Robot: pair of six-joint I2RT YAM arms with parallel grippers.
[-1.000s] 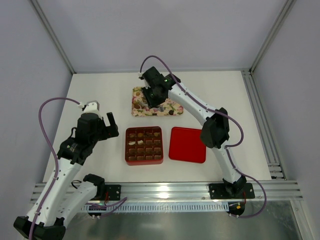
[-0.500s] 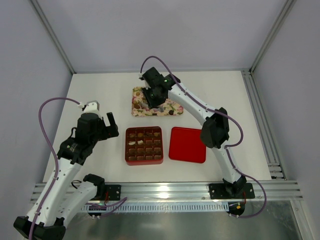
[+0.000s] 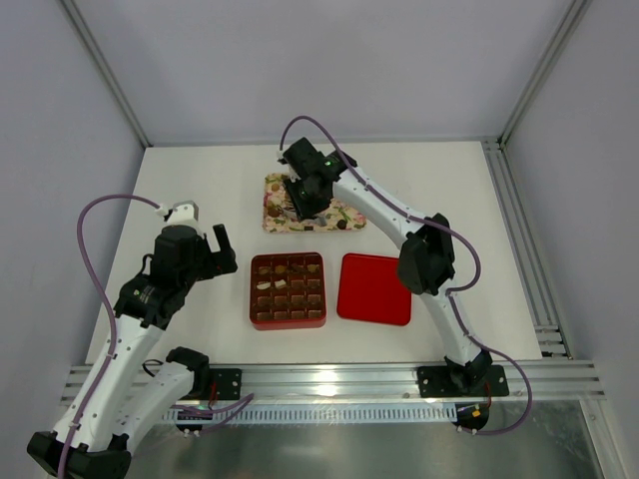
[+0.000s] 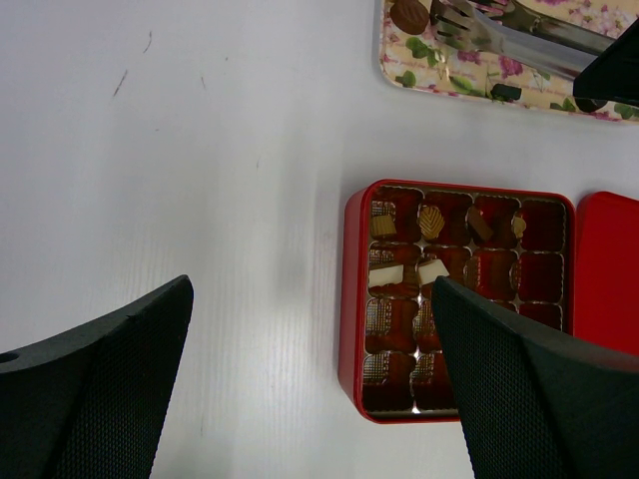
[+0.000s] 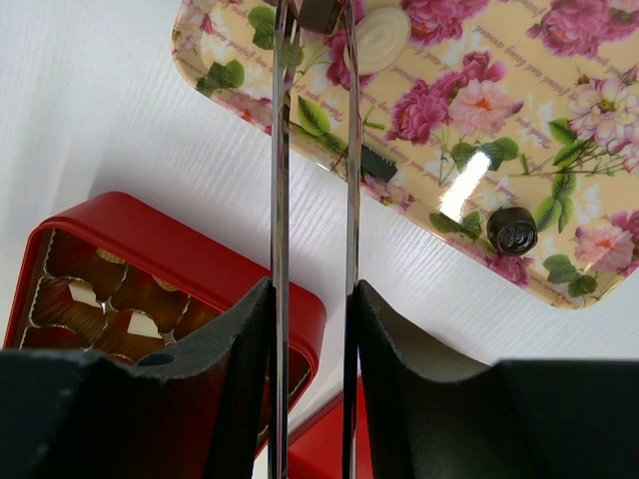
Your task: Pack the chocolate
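Note:
The open red box with its brown gridded insert holds several chocolate pieces in its far rows, tan and whitish. More chocolate lies on the floral tray: a whitish round piece, a dark round piece and a small dark piece. My right gripper is shut on metal tongs, whose tips reach over the tray's left part. A dark piece lies between the tips; I cannot tell if it is pinched. My left gripper is open and empty, left of the box.
The red lid lies flat just right of the box. The tray stands behind the box, with a narrow strip of white table between them. Metal frame posts stand at the table's back corners and a rail runs along the near edge.
The right gripper with the tongs has barely moved over the tray. The left arm has not moved.

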